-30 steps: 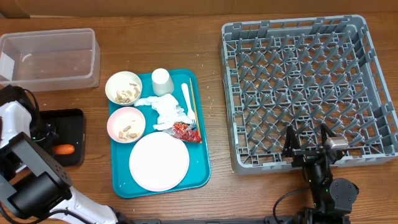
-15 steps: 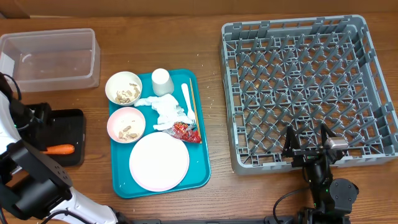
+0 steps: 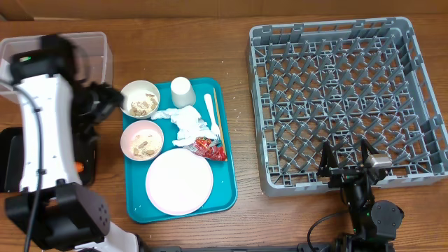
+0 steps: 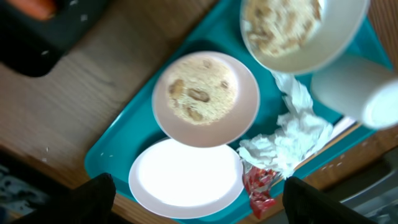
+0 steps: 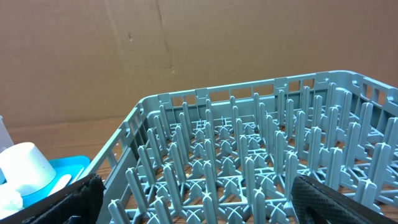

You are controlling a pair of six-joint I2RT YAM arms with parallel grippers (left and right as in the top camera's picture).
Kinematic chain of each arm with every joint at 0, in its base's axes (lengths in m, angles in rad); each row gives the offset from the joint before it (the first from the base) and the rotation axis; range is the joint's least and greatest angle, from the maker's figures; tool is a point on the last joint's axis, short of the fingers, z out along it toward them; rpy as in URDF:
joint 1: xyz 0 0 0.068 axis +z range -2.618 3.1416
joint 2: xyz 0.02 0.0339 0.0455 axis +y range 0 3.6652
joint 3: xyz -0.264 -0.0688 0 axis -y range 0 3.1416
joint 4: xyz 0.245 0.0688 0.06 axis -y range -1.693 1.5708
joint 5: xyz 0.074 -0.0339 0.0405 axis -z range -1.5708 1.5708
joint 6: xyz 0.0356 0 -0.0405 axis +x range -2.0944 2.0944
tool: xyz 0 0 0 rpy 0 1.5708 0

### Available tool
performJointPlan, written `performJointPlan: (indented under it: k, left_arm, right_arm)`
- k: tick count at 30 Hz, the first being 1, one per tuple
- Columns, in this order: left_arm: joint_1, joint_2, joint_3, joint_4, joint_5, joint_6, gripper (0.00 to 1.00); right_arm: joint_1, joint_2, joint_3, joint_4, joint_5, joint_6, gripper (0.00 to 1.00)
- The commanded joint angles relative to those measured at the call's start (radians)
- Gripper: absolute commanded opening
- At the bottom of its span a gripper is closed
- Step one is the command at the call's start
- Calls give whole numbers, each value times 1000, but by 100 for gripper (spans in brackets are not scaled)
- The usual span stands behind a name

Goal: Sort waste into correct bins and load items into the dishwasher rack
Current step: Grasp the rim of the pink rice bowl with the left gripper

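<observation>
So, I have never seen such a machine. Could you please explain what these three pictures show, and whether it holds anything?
The machine is two robot arms at a table, each ending in a two-finger tool. One picture looks down from above; the other two come from cameras on the wrists. The left tool hangs open over a teal tray carrying a pink plate, a white bowl and a pink bowl with food scraps, a white cup, crumpled tissue, a red wrapper, a fork and a chopstick. The right tool rests open at the near edge of a grey dishwasher rack, which is empty. A clear tub and a black tray stand on the left. Neither tool holds anything.
</observation>
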Motion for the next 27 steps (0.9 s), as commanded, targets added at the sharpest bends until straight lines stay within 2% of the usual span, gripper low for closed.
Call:
performJointPlan:
  k: [1,5,7,10,17,19,24,27]
  left_arm:
    - [-142,-16,-50,37,-124,50,89]
    - [-253,-14,-140,116,-190,50,95]
    - [-287,-14,-185,159,-225,51,99]
    - [-308,-14,-246,216,-248,59,100]
    - [-313,-13,-370,345,-77,230,100]
    - [-314,-13,-397,373,-48,254,98]
    - [-314,-13,-456,420,-33,259,87]
    - [-314,-13,-488,444,-42,260,85]
  right_arm:
    - [-6,-7,-10,7,10,-3,100]
    - [-6,-7,-10,7,10,-3,100]
    - [-6,-7,-10,7,10,-3,100]
    - [-6,-7,-10,7,10,-3,100]
    - [-6,-7,-10,7,10,-3,100]
    - [-6,-7,-10,7,9,-3,100]
    - [-6,-7,-10,7,10,-3,100]
    - [-6,-7,-10,7,10,-3,100]
